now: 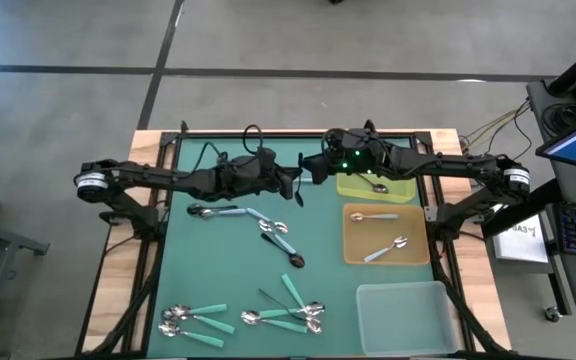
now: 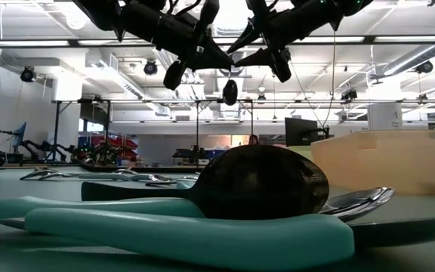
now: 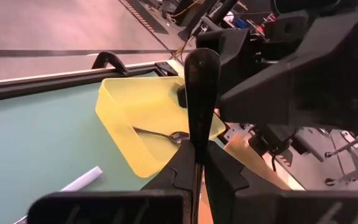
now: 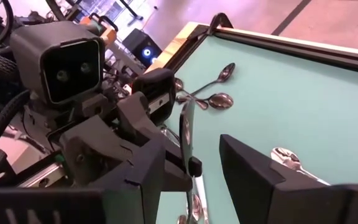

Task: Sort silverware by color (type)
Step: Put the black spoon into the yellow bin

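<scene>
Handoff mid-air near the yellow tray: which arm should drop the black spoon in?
Right, probably. The left end effector grips the black spoon mid-table; the right end effector is open around it and sits beside the yellow tray, on the right arm's own side.

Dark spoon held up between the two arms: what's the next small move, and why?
Probably close the right hand on the dark spoon. The left hand is shut on its handle in mid-air beside the yellow tray. The right wrist view shows the spoon standing between the right hand's open fingers, not yet pinched. The left hand should let go only after that.
</scene>
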`<action>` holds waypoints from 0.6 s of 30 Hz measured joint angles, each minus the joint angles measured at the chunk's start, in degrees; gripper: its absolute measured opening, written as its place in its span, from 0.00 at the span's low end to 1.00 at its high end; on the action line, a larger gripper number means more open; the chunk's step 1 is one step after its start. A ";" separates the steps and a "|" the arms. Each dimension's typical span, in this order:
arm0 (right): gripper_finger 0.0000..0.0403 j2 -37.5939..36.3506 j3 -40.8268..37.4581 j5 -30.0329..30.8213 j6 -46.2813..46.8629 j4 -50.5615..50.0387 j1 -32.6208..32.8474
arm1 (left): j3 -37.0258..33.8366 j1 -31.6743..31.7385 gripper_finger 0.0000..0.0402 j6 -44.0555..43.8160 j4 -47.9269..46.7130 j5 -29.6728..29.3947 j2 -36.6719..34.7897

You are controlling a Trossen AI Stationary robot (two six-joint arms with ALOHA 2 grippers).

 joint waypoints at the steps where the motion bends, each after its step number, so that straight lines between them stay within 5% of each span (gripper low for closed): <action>1: 0.34 0.00 0.00 0.00 -0.02 0.14 0.00 | 0.00 0.00 0.00 0.00 0.01 0.30 0.00; 18: 0.23 0.20 0.04 0.02 -0.67 1.10 -0.02 | 1.57 -0.11 0.00 0.02 3.00 4.45 2.47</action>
